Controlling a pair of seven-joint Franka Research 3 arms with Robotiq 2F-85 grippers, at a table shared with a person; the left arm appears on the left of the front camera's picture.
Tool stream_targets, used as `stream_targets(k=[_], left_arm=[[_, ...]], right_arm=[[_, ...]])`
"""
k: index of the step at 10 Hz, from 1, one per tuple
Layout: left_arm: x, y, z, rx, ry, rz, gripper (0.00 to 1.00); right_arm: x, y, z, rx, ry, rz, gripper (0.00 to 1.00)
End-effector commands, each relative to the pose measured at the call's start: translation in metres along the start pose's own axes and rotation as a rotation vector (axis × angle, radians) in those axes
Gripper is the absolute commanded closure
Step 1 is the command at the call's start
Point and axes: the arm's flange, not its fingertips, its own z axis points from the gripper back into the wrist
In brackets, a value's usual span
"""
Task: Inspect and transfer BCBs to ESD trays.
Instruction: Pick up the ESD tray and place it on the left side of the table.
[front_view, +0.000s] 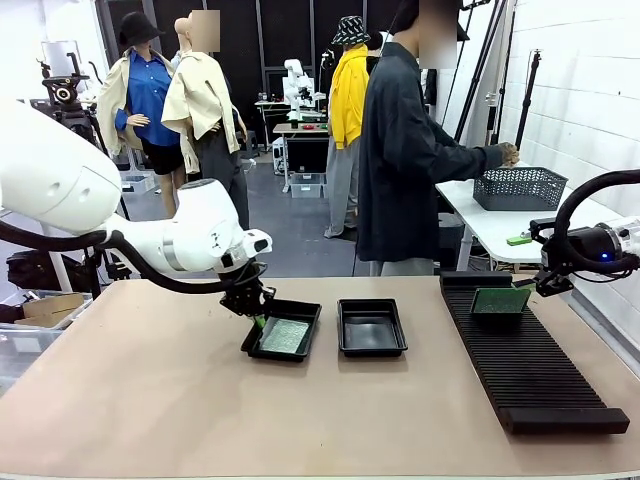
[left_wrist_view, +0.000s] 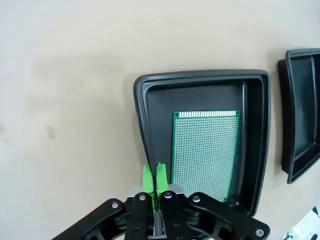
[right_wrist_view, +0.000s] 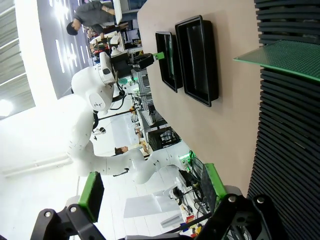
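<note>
Grip: left gripper (left_wrist_view: 154, 175) pinched shut, holding the rim of the filled ESD tray (left_wrist_view: 200, 75), just left of the empty tray (front_view: 372, 328).
Delivered: one BCB (left_wrist_view: 205, 150) flat inside it.
Pending: second BCB (front_view: 500, 300) on edge in the rack (front_view: 530, 370), right of the empty tray, just ahead of the wide-open right gripper (right_wrist_view: 150, 192), the nearer arm.

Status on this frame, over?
Left gripper shut, gripping left tray rim. Right gripper open by rack. One BCB flat in that tray, other BCB standing in rack. Person turned away.
</note>
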Motion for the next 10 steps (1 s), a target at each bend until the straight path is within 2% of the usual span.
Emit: stream_targets(k=[1, 7, 10], left_arm=[[-0.016, 0.031, 0.017, -0.051, -0.008, 0.006, 1.00], [-0.032, 0.134, 0.034, -0.014, -0.030, 0.085, 1.00], [-0.037, 0.185, 0.050, -0.052, -0.053, 0.098, 1.00]], right_arm=[[0.000, 0.001, -0.001, -0.004, 0.007, 0.002, 0.00], [0.000, 0.001, -0.001, -0.004, 0.007, 0.002, 0.00], [0.000, 0.001, -0.001, -0.004, 0.007, 0.002, 0.00]])
